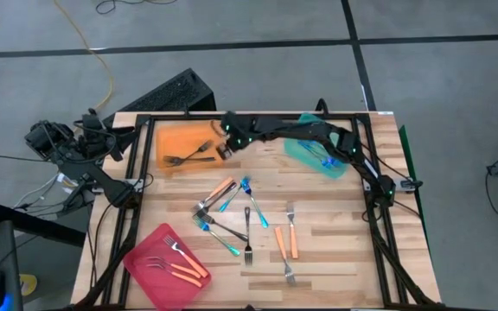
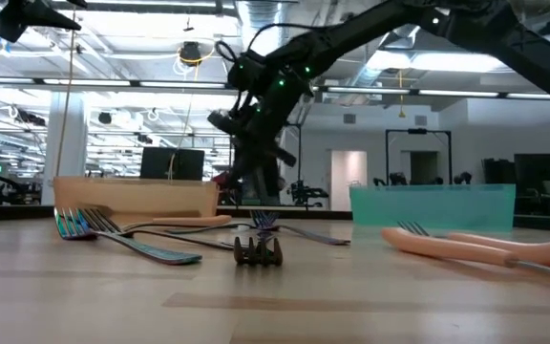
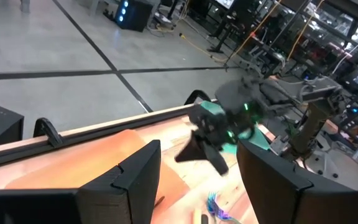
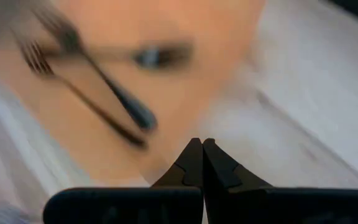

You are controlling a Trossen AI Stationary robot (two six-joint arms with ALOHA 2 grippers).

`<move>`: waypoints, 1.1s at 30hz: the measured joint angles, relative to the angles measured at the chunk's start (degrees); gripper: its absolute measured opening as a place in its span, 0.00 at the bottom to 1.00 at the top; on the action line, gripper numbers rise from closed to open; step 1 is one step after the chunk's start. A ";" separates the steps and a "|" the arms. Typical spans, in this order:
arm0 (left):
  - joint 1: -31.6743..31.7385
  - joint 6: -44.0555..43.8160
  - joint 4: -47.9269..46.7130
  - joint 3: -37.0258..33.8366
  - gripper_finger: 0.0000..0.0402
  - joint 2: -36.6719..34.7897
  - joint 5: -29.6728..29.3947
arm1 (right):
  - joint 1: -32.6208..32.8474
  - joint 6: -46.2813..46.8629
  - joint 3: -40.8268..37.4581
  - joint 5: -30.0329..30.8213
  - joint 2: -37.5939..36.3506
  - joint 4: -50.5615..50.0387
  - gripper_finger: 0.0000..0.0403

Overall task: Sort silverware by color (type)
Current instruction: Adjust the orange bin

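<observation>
- Silverware (image 1: 232,216) lies scattered mid-table from above: forks with orange, blue and dark handles. Dark forks (image 1: 188,155) sit in the orange tray (image 1: 167,138), orange-handled ones in the pink tray (image 1: 145,263), blue in the teal tray (image 1: 305,154). The right gripper (image 1: 224,149) hangs at the orange tray's edge.
- Low down, a dark fork (image 2: 258,250) faces us tines-first.
- Left wrist: left gripper (image 3: 197,180) fingers part open, holding nothing.
- Right wrist: right gripper (image 4: 201,149) tips pressed together, empty, beside dark forks.
</observation>
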 joint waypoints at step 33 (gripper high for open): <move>0.00 -0.02 0.00 -0.02 0.49 0.00 0.19 | 4.10 -5.12 -6.51 3.56 0.21 23.75 0.04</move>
